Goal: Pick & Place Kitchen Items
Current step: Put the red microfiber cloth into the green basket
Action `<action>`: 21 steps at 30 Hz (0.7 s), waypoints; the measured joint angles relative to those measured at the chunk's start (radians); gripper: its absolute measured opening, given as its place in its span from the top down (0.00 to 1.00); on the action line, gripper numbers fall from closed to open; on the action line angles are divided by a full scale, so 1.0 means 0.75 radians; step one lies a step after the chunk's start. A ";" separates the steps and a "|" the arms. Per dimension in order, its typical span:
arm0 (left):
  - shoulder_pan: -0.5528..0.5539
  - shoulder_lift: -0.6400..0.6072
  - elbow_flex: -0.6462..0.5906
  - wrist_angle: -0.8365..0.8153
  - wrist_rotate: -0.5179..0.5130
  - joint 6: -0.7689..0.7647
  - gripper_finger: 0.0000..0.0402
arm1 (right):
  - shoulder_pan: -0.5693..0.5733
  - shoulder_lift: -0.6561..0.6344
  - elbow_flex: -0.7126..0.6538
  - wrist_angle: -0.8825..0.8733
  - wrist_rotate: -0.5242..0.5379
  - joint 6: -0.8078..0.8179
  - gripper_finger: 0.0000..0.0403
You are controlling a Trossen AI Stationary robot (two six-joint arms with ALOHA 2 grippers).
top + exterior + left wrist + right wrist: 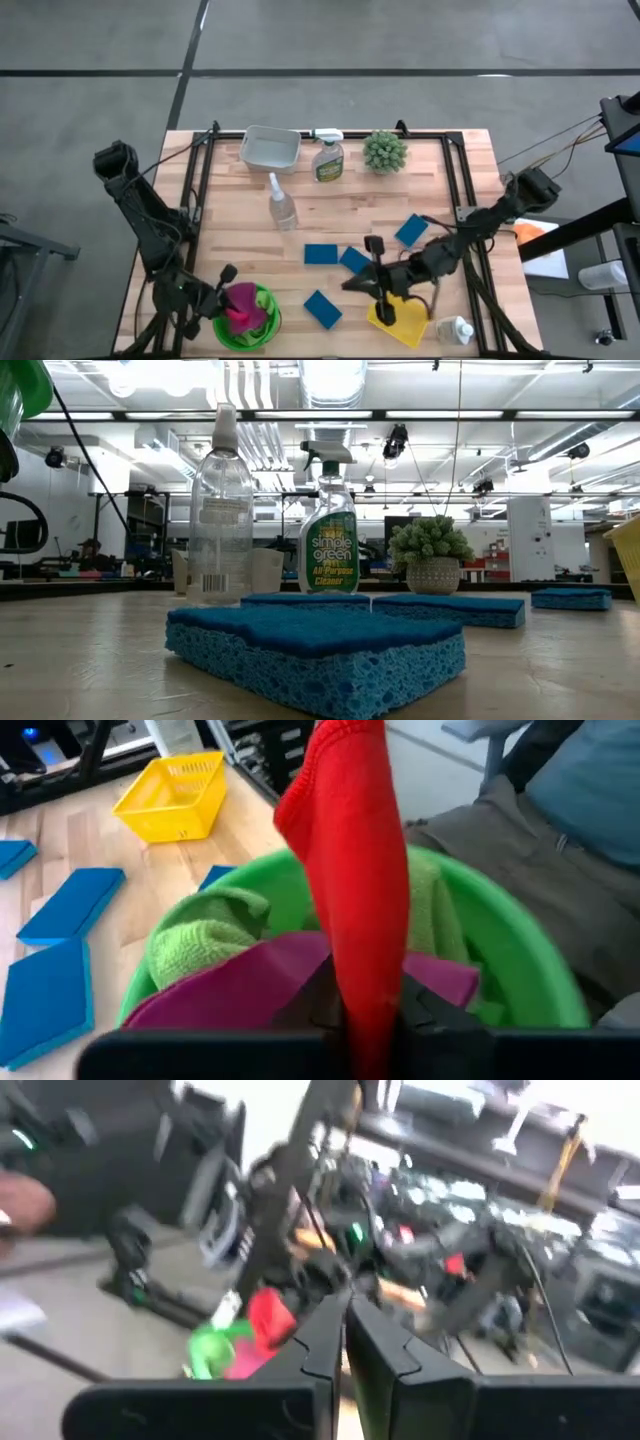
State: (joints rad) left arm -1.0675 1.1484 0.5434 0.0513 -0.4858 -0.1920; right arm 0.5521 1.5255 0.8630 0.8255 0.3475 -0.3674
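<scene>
My left gripper is at the table's near left, over a green bowl, and is shut on a red cloth. The bowl holds a green cloth and a pink cloth. My right gripper is shut and empty above the table, beside a yellow basket. Several blue sponges lie flat on the table. A clear spray bottle and a green-labelled spray bottle stand farther back. A small white bottle is at the near right. My left gripper pinches the red cloth between its two fingers at one end. The cloth runs on past the fingers in a narrow bunched strip over the bowl's cloths. Whether its far end touches them I cannot tell.
A spiky green potted plant and a pale tray stand at the far edge. Dark rails run along the table's left and right sides. In the low view one sponge lies close in front, with others behind.
</scene>
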 joint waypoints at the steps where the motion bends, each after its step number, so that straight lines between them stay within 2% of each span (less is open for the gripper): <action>1: 0.007 0.007 0.000 -0.001 0.003 0.000 0.90 | -0.001 0.002 -0.001 -0.010 0.009 0.003 0.96; 13: 0.022 -0.003 0.020 0.000 0.050 0.001 0.50 | -0.006 0.009 0.003 -0.019 0.086 0.003 0.95; 17: 0.023 -0.028 0.039 -0.008 0.054 0.038 0.41 | -0.002 0.009 0.003 -0.019 0.079 0.003 0.95; 21: 0.023 -0.059 0.067 -0.004 0.047 0.160 0.37 | -0.005 0.009 0.003 -0.020 0.081 0.003 0.95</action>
State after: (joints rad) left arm -1.0504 1.1042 0.5936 0.0480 -0.4506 -0.0720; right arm 0.5480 1.5326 0.8650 0.8104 0.4080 -0.3653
